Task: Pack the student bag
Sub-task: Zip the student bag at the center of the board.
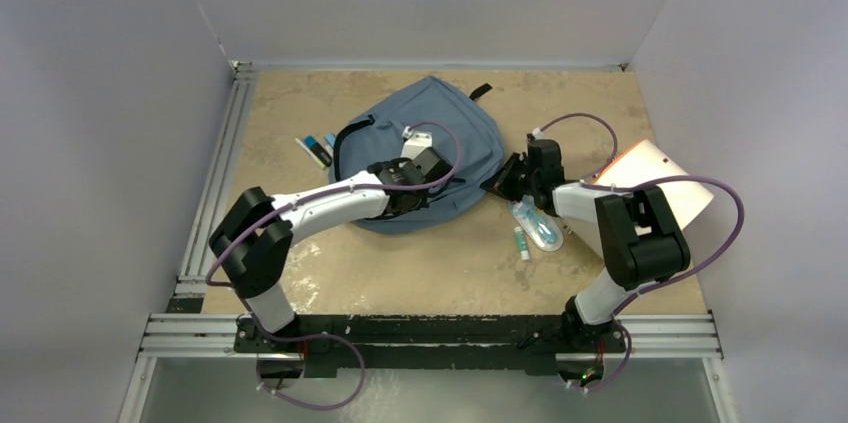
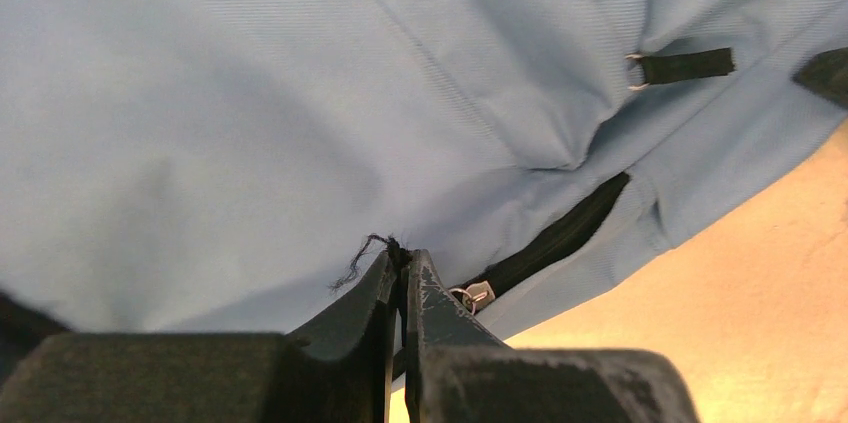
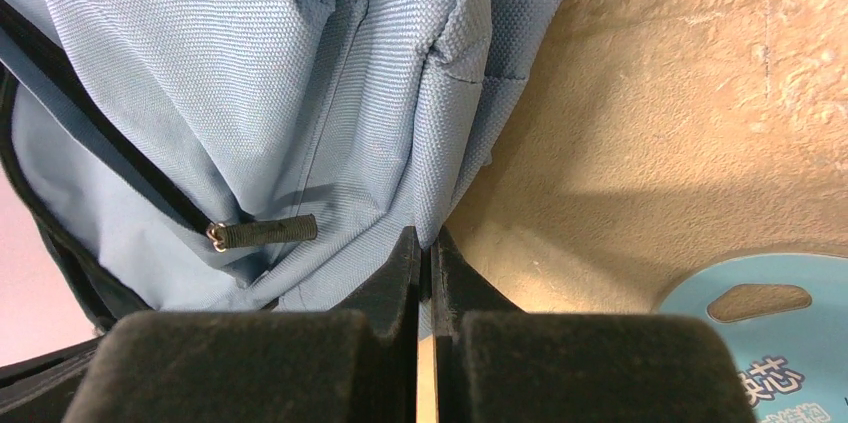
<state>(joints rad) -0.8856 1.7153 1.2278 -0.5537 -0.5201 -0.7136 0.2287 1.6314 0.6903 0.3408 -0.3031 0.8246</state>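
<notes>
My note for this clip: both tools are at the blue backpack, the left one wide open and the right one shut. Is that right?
Not quite: the left tool is shut too, its fingers pressed together against the student bag, as the left wrist view shows. The right tool is shut at the bag's edge, as stated.

One student bag (image 1: pixel 470 128), one folder (image 1: pixel 655 163), one blister pack (image 1: pixel 537 225).
</notes>
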